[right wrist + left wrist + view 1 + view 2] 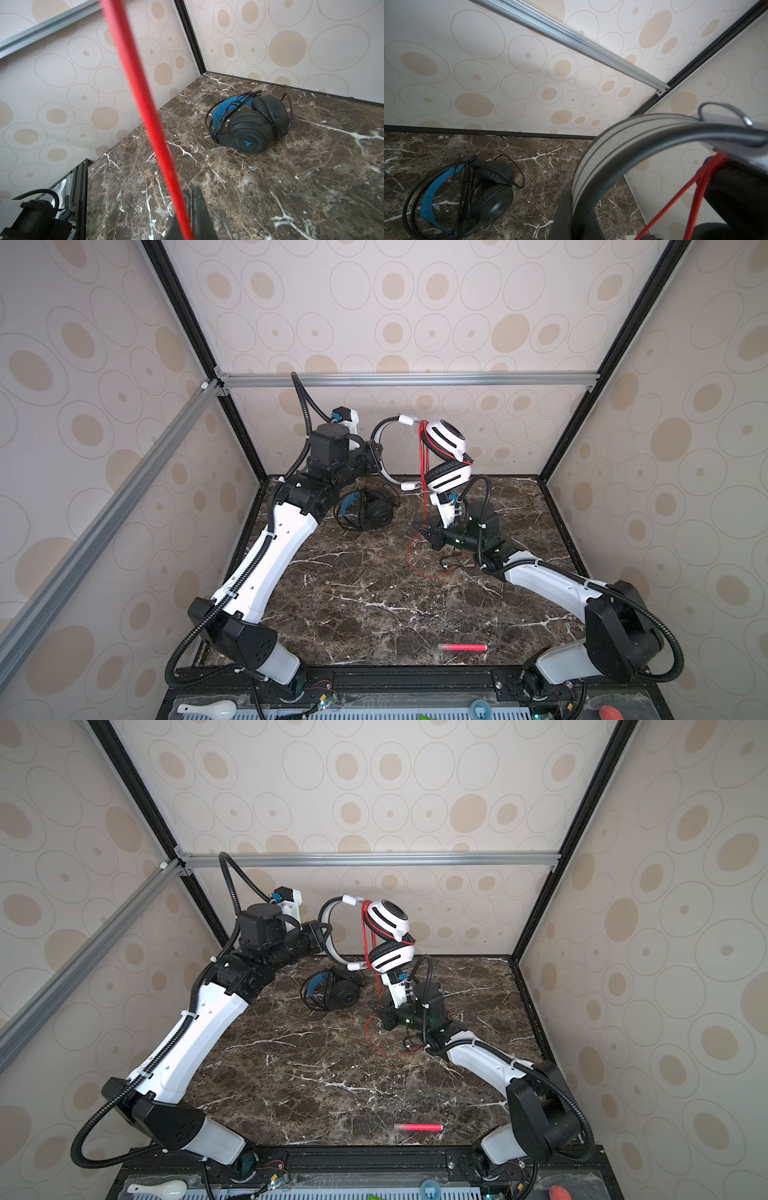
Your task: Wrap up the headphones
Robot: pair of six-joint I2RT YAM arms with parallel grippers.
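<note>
Pinching red cable (145,116) | right end effector (188,196) | well inside table (374,605) edges

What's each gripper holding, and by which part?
Left gripper: white headphones, by the headband. Right gripper: their red cable, pinched partway along its hanging length.

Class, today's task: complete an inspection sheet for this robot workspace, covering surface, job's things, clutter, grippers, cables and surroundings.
Surface: dark marble-patterned table.
Job's things: white headphones held in the air; black headphones lying at the back of the table.
Clutter: red stick near the front edge.
Grippers: left gripper shut on the white headphones; right gripper shut on the red cable.
Cables: red cable hangs from the white headphones, its end loose on the table; black cable bundled on the black headphones.
Surroundings: circle-patterned walls, aluminium frame.
</note>
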